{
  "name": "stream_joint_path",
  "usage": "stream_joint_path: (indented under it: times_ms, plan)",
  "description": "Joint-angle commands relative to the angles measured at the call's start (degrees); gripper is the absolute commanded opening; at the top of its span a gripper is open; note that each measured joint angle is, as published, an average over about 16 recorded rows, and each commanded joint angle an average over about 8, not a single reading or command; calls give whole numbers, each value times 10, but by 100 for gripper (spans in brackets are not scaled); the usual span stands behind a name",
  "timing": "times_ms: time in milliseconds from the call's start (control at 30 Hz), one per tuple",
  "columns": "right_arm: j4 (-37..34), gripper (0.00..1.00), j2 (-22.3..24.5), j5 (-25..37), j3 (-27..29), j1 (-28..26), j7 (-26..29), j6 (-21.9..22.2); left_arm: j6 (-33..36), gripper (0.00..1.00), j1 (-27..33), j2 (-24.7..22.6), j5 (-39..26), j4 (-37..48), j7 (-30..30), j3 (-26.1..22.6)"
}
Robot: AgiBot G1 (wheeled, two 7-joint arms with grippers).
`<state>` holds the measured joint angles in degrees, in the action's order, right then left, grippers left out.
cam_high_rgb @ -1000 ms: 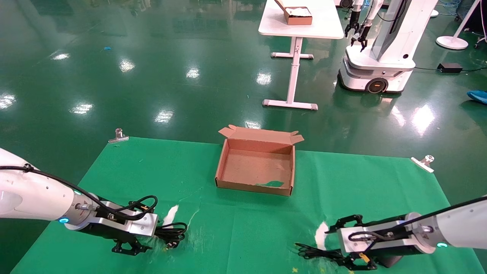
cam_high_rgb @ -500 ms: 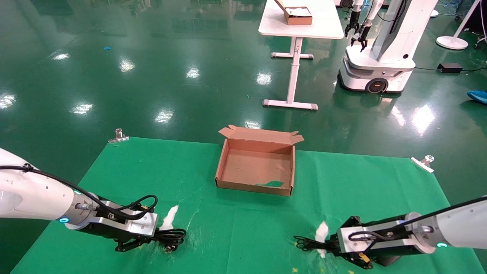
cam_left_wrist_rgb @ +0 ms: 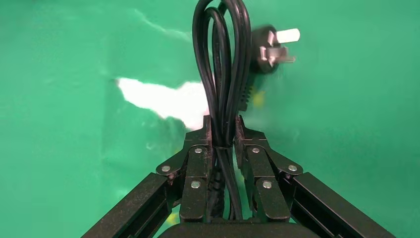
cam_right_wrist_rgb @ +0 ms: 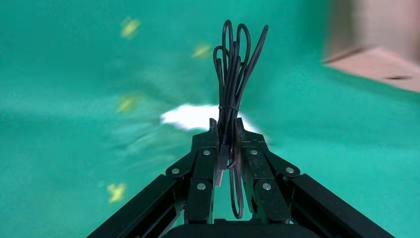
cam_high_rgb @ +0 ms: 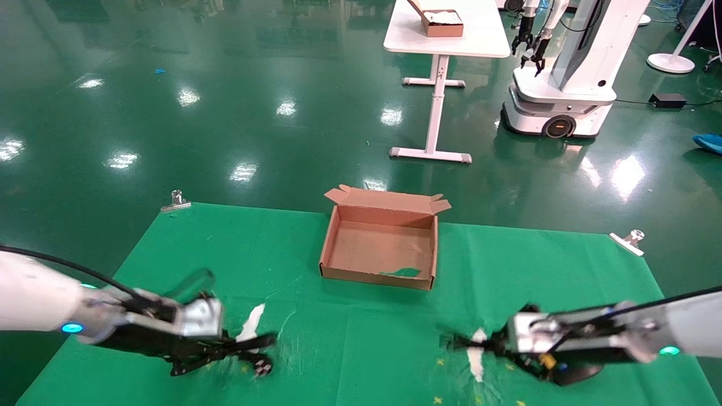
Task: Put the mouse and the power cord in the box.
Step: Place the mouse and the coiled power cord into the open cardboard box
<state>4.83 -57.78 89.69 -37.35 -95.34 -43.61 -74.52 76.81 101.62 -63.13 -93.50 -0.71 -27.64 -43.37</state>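
My left gripper [cam_left_wrist_rgb: 222, 124] is shut on the power cord [cam_left_wrist_rgb: 221, 64], a thick black looped bundle whose plug [cam_left_wrist_rgb: 270, 47] sticks out past the fingertips. In the head view that gripper [cam_high_rgb: 248, 344] hangs just over the green cloth at the front left. My right gripper [cam_right_wrist_rgb: 227, 124] is shut on the mouse's thin black tied cable [cam_right_wrist_rgb: 233, 69]. A dark oval under the right wrist looks like the mouse [cam_high_rgb: 569, 374]. The right gripper [cam_high_rgb: 491, 344] is at the front right. The box [cam_high_rgb: 378, 274] stands open between and beyond both grippers.
White worn patches [cam_high_rgb: 251, 322] mark the cloth near each gripper. Metal clips [cam_high_rgb: 176, 201] pin the cloth's far corners. Beyond the table stand a white desk [cam_high_rgb: 445, 34] with a smaller box and another robot [cam_high_rgb: 564, 84].
Both grippers have risen off the cloth with their cable bundles. The left one pulled the power cord up and back; the right one moved up and slightly towards the box.
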Motion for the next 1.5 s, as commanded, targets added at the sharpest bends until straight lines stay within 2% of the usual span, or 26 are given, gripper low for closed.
stream_joint_path:
  times_ms: [33, 167, 267, 367, 500, 633, 767, 900, 1033, 1067, 1100, 1267, 1333, 1367, 1500]
  plan:
    - [-2, 0, 13, -16, 11, -8, 5, -9, 32, 0, 9, 18, 34, 19, 22, 24]
    - [15, 0, 47, -33, 24, -46, 23, -19, 77, 0, 28, 33, 100, 46, 67, 69]
    - [37, 0, 57, -39, 30, -76, 39, -14, 85, 0, 42, 26, 133, 57, 96, 93]
    - [61, 0, 44, -46, 36, -100, 57, 3, 67, 0, 59, 4, 153, 60, 120, 107]
    - [78, 0, -8, -57, 44, -117, 74, 36, -3, 0, 89, -28, 165, 54, 144, 114]
    - [62, 0, -80, -64, 48, -115, 69, 94, -90, 0, 116, -48, 176, 48, 158, 119]
    - [25, 0, -151, -59, 47, -97, 51, 204, -134, 0, 132, -46, 183, 43, 165, 122]
    - [2, 0, -194, -59, 46, -61, 43, 292, -117, 0, 141, -24, 176, 37, 163, 117]
    - [3, 1, -202, -66, 45, -20, 50, 304, -64, 0, 142, 3, 157, 30, 154, 104]
    - [5, 5, -202, -69, 45, -12, 55, 302, -50, 0, 141, 9, 151, 29, 151, 100]
    - [6, 14, -201, -71, 45, -6, 59, 300, -38, 0, 139, 15, 146, 27, 147, 96]
    - [13, 76, -200, -80, 42, 10, 80, 292, 3, 0, 124, 35, 121, 29, 137, 80]
    - [16, 97, -200, -82, 40, 11, 86, 291, 7, 0, 118, 39, 113, 32, 138, 74]
    - [17, 100, -200, -83, 40, 11, 88, 292, 5, 0, 116, 38, 109, 33, 139, 71]
    - [19, 100, -197, -91, 39, 11, 92, 298, -16, 0, 109, 22, 92, 28, 138, 59]
